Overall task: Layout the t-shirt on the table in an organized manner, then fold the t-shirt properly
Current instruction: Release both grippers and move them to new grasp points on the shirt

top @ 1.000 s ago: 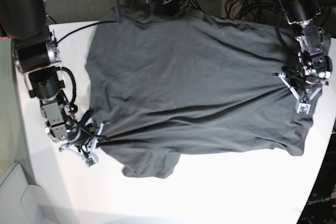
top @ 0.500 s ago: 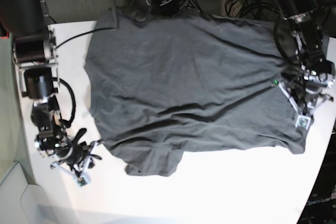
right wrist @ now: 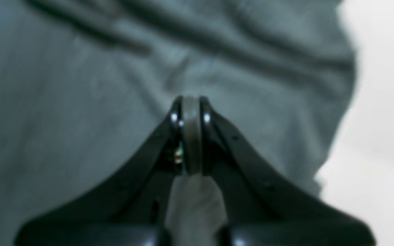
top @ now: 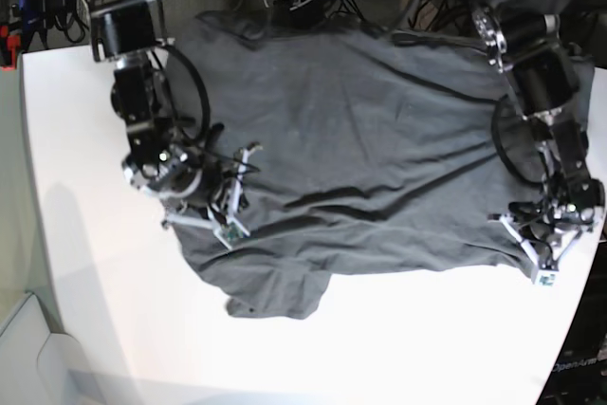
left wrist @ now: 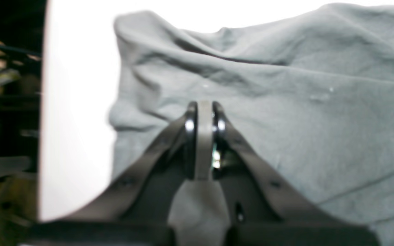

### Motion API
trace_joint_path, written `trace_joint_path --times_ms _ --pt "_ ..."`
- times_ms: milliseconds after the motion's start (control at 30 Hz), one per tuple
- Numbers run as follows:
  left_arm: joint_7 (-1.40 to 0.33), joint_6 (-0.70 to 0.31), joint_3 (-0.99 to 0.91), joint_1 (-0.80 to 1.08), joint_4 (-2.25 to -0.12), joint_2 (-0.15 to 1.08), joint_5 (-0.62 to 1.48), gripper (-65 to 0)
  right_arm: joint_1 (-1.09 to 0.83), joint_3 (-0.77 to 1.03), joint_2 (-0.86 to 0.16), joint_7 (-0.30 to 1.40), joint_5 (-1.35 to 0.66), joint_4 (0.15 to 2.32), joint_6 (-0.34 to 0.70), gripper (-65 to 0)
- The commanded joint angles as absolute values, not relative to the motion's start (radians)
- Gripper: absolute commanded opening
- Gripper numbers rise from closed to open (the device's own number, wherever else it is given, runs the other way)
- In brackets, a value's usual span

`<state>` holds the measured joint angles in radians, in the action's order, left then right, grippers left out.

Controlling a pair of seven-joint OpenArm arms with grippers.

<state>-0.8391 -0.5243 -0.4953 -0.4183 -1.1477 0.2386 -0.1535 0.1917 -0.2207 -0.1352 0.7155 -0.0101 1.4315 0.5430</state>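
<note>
T-shirt (top: 360, 149) lies spread over upper-centre of base view on table (top: 104, 329), top edge hanging off the far table edge by the cables. Mostly flat but wrinkled; long creases run across lower half, one sleeve sticks out bottom-centre, lower edge uneven. Layout roughly done, not tidy; no fold made yet, so whole folding part is left.

Right gripper (top: 230, 218) sits at left of frame over shirt's left edge; wrist view shows jaws pressed together, nothing between, fabric below. Left gripper (top: 542, 267) at lower right by shirt's corner; jaws also closed w/ no cloth pinched. Prob. smoothing still needed before folding.
</note>
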Motion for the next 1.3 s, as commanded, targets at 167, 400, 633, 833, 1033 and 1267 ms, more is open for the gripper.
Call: trace_joint_path --times_ms 167,400,633,833,1033,1267 --pt "-0.699 -0.519 -0.495 -0.539 -0.98 0.249 -0.143 -64.7 0.113 -0.265 -0.133 0.688 -0.015 1.448 0.538 -65.0" --pt "-0.621 -0.503 -0.493 -0.604 -0.835 0.209 -0.143 -64.7 0.041 -0.266 -0.134 0.687 -0.015 1.446 0.538 -65.0" --pt "-0.487 -0.314 -0.463 -0.633 -0.719 0.206 -0.139 -64.7 -0.007 -0.266 -0.16 0.685 -0.015 1.448 0.538 -65.0" --pt "-0.435 -0.298 -0.435 -0.662 -0.608 0.206 -0.137 -64.7 -0.007 -0.265 -0.177 0.685 -0.015 1.446 0.538 -65.0" --pt "-0.32 -0.217 -0.435 -0.676 -0.496 0.186 -0.136 -64.7 -0.021 -0.265 -0.186 0.685 -0.015 1.448 0.538 -65.0" --pt "-0.185 -0.154 -0.437 -0.688 -0.395 0.166 -0.136 -64.7 -0.031 -0.263 -0.205 0.685 -0.015 1.449 0.538 -65.0"
